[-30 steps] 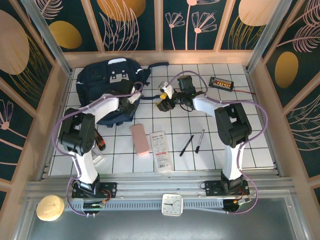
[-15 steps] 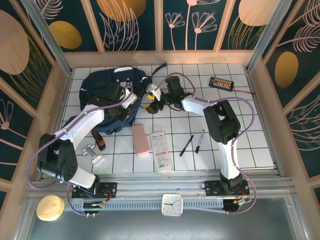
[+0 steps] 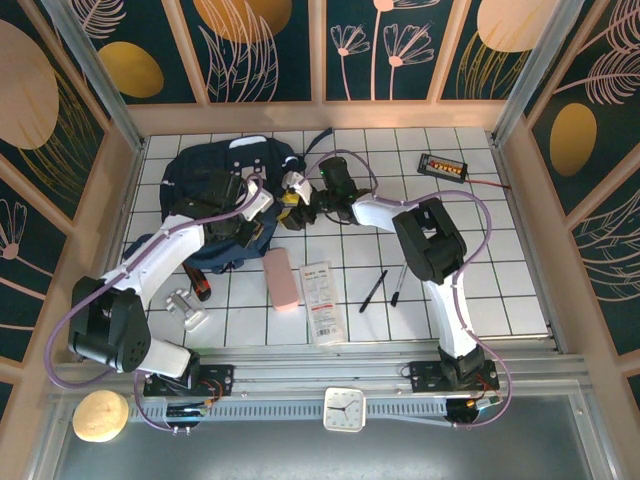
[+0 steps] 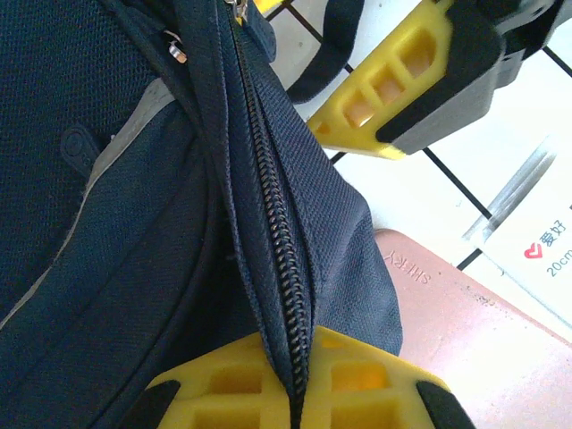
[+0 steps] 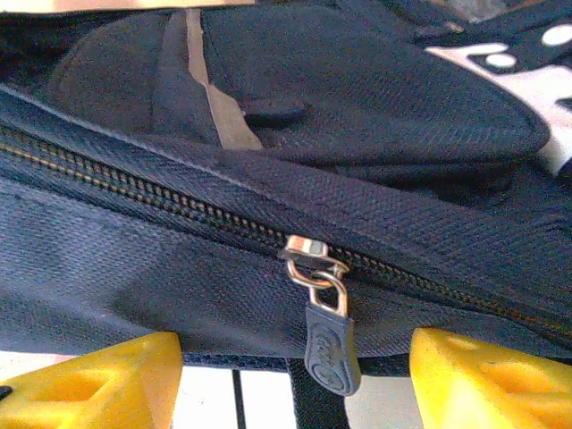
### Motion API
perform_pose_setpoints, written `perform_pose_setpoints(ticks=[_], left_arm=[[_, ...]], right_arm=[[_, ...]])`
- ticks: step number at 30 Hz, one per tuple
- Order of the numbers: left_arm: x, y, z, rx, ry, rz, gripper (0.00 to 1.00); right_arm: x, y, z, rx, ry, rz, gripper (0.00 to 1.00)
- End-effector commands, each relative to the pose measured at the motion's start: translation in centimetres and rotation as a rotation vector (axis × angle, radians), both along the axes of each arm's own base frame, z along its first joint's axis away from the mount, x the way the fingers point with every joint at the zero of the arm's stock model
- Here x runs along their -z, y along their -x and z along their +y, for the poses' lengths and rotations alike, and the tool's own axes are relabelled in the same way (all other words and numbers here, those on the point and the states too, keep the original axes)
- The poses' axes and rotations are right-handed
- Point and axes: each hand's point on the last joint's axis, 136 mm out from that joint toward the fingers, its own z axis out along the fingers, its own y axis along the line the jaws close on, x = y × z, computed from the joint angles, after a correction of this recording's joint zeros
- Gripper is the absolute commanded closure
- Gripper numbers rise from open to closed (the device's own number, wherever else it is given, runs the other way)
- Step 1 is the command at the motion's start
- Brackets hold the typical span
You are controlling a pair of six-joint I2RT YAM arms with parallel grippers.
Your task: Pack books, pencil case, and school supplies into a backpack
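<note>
Zipper pull (image 5: 326, 350) of the navy backpack (image 5: 357, 98) between the right pincer's (image 5: 295, 380) spread yellow fingertips (image 5: 98, 382)

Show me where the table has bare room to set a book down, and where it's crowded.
Widest bare tiles: right side, between the right arm, the black box and the right wall. A smaller patch lies along the far edge between the backpack and that box. Crowded: left middle, around backpack, pink case and booklet.

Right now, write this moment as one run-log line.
left jaws: shut on backpack zipper edge | right jaws: open, flanking zipper pull
</note>
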Motion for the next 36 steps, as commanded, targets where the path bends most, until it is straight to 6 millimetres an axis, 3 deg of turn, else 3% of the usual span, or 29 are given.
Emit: perform_pose_setpoints(ticks=[1,6,8,11,12,16,21,23,28,30,34,35,36], left_arm=[[-2.4,0.2,-1.4,0.048,0.08,-0.068,1.0],[-1.9,0.6,-1.5,0.06,0.074,-0.06,1.0],[-1.8,0.8,-1.6,0.065,0.069,-0.06,1.0],[-1.8,0.9,-1.4,0.062,0.063,-0.059,1.0],[-1.7,0.9,-1.4,0.063,0.06,-0.059,1.0],[-1.5,1.4,-1.1,0.062,0.055,-0.056,1.0],[-1.0,2.5,-0.6,0.07,0.039,-0.054,1.0],[-1.3,2.9,-0.6,0.078,0.046,-0.067,1.0],[-0.6,4.1,-0.3,0.098,0.038,-0.07,1.0],[-0.6,4.2,-0.5,0.099,0.046,-0.069,1.0],[-1.0,3.8,-2.8,0.14,0.133,-0.057,1.0],[-1.4,3.5,-3.6,0.142,0.171,-0.059,0.85],[-2.0,3.1,-4.2,0.134,0.205,-0.065,0.6]], right_arm=[[-1.9,-0.4,1.4,-0.02,-0.061,-0.025,0.32],[-2.6,-0.8,1.9,-0.01,-0.081,-0.023,0.43],[-2.6,-1.0,2.0,-0.005,-0.083,-0.012,0.58],[-2.4,-1.5,2.1,0.011,-0.074,-0.006,0.95],[-2.4,-1.6,2.1,0.016,-0.071,-0.004,1.0],[-1.8,-3.0,1.5,0.066,-0.035,0.007,1.0],[0.3,-7.0,-1.3,0.222,0.059,0.098,1.0],[0.7,-10.3,-3.4,0.298,0.084,0.151,1.0],[2.5,-15.3,-5.8,0.466,0.183,0.206,1.0],[2.9,-15.8,-6.9,0.489,0.198,0.237,1.0],[2.0,-13.2,-7.3,0.453,0.202,0.226,1.0],[1.6,-12.5,-8.1,0.466,0.199,0.217,1.0],[1.1,-11.8,-8.8,0.48,0.192,0.22,1.0]])
